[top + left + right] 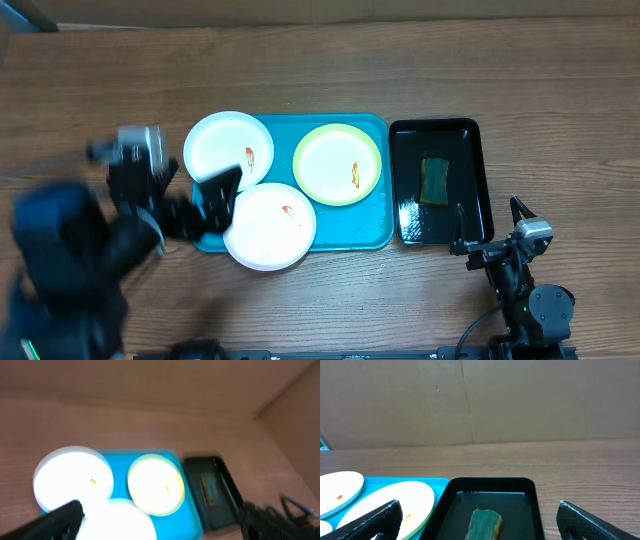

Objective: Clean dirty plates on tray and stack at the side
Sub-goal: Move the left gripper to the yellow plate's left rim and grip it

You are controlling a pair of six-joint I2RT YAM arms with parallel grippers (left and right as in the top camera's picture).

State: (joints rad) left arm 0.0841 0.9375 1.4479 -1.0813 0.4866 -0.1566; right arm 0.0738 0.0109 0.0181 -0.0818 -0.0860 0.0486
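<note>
Left gripper: jaws spread full wide, nothing in them. It sits over the left edge of the tray, by the two white plates. The arm is blurred overhead, so I can't say whether a finger touches a plate.
Right gripper: also wide open and empty. It sits at the near end of the black tray, looking along it at the sponge.
Rear white plate: on the tray's far-left corner, overhanging the left rim. Smear on its right side.
Front white plate: hangs over the tray's near rim, just beside the rear plate. Smear near centre.
Green-rimmed plate: fully inside the tray, right half. Smear toward its right edge.
Progress: all three plates look dirty, nothing stacked yet. My read is you're at the very start.
Plate handling: they look thin, light and stiff with a smooth face, so expect sliding under a wipe. Pinch the rim; the overhanging edges give you the easiest entry.
Sponge handling: probably soft and squashy, maybe wet. Take it across the narrow sides.
Risk: a wipe may push a plate off the rim unless you hold it with the other gripper.
</note>
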